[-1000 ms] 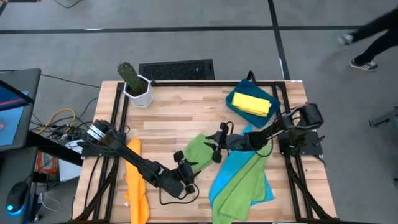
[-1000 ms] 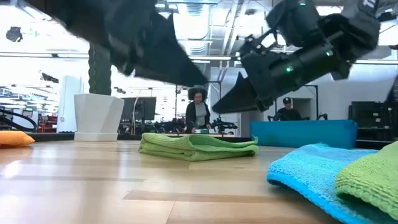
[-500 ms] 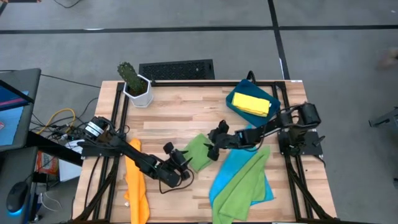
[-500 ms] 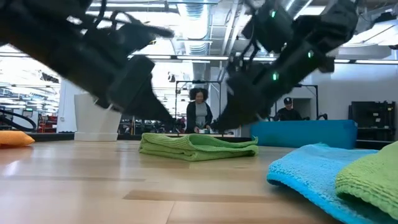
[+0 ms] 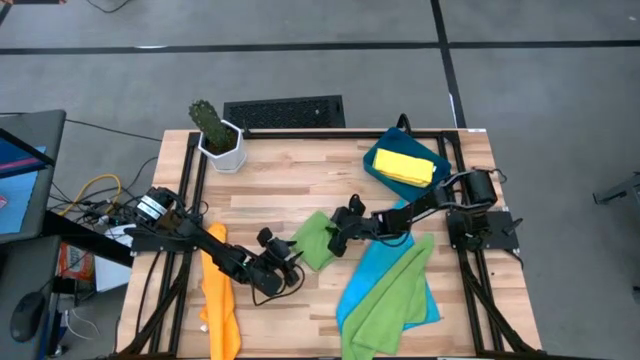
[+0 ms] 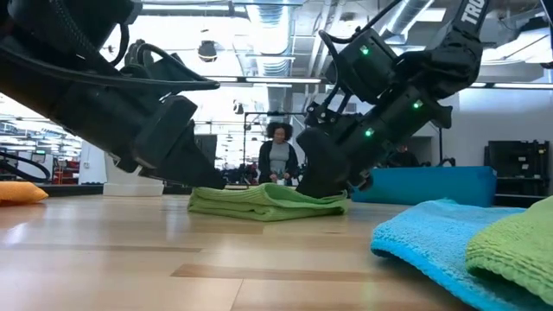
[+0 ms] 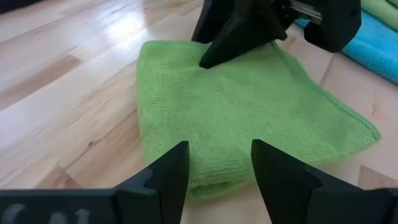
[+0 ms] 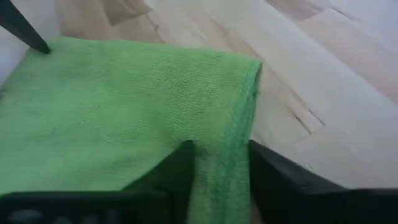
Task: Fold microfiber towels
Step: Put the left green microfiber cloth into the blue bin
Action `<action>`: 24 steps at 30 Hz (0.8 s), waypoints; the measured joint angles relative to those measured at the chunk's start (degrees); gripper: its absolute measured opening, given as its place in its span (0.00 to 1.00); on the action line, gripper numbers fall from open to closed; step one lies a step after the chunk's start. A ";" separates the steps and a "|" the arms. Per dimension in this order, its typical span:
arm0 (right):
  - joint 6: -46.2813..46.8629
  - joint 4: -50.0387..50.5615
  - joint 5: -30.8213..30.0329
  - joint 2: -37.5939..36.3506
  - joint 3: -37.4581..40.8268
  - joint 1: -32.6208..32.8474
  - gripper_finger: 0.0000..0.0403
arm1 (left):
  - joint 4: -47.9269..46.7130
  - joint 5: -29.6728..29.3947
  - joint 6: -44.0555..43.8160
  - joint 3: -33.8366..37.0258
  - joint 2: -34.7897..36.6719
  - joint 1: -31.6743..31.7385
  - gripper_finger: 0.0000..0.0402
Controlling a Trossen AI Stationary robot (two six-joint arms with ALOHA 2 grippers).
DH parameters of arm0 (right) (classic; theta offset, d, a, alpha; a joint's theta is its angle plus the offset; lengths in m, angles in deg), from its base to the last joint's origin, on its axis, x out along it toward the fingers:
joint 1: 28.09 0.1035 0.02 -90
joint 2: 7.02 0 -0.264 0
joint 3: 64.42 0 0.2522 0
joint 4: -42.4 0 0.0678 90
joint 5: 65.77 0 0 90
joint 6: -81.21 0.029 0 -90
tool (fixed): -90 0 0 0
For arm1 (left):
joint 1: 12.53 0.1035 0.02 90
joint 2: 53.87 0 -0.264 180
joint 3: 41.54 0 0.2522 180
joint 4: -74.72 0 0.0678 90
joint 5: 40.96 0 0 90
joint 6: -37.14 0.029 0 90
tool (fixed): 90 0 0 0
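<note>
A folded lime-green towel (image 5: 313, 240) lies flat on the wooden table near its middle. My left gripper (image 7: 217, 152) has come in from the near left. It is open and low over the towel's edge on that side (image 7: 211, 180). My right gripper (image 8: 221, 155) comes from the right, slanting down. It is open, with its fingers down at the towel's opposite end (image 6: 333, 200). Near the right corner, another green towel (image 5: 385, 300) lies on a bright blue one (image 5: 375, 262). An orange towel (image 5: 218, 295) hangs over the near left edge. A yellow towel (image 5: 405, 165) lies in the dark-blue tray (image 5: 378, 148). My left gripper's two fingers (image 7: 171, 171) stand over the green towel's nearest edge, slanting down from the near left; I cannot tell whether they touch it. My right gripper's fingertips (image 8: 186, 168) are set down on the towel's right-hand end. They stand either side of its edge (image 8: 239, 130), slanting down from the right. The towel stays flat on the table.
A cactus in a white pot (image 5: 218, 135) stands at the far left corner. A black slatted object (image 5: 285, 110) lies just beyond the far edge. Bare wood lies between the pot, the tray and the green towel. People show in the room behind (image 6: 276, 160).
Both grippers have come down onto the folded green towel. My left gripper moved from the near side toward the far edge and sank to the towel's left end. My right gripper tipped down and slid a little left onto its right end, which now looks flatter.
</note>
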 joint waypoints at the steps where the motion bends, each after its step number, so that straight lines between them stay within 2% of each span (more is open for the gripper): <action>1: -0.01 0.01 0.37 -0.10 0.02 -0.06 0.30 | 0.02 0.00 0.10 0.00 0.00 0.00 0.41; 6: -0.19 -0.16 4.15 -0.32 0.07 -1.43 0.06 | -0.03 0.68 3.75 -0.70 0.14 0.00 0.41; 10: 0.32 0.01 4.65 -1.69 0.25 -2.21 0.06 | -0.07 1.05 7.74 -1.75 2.83 -0.02 0.41; 15: 0.26 3.11 5.14 -6.74 1.68 -5.39 0.05 | -2.51 0.66 13.34 -2.10 10.44 -0.02 0.41; 20: 0.29 3.19 1.66 -14.34 4.14 -9.71 0.05 | -7.56 -1.38 15.38 -2.12 17.89 -0.04 0.41; 24: 2.19 2.89 -2.30 -19.76 7.17 -12.56 0.05 | -8.80 -2.50 17.63 -2.14 20.39 -0.18 0.41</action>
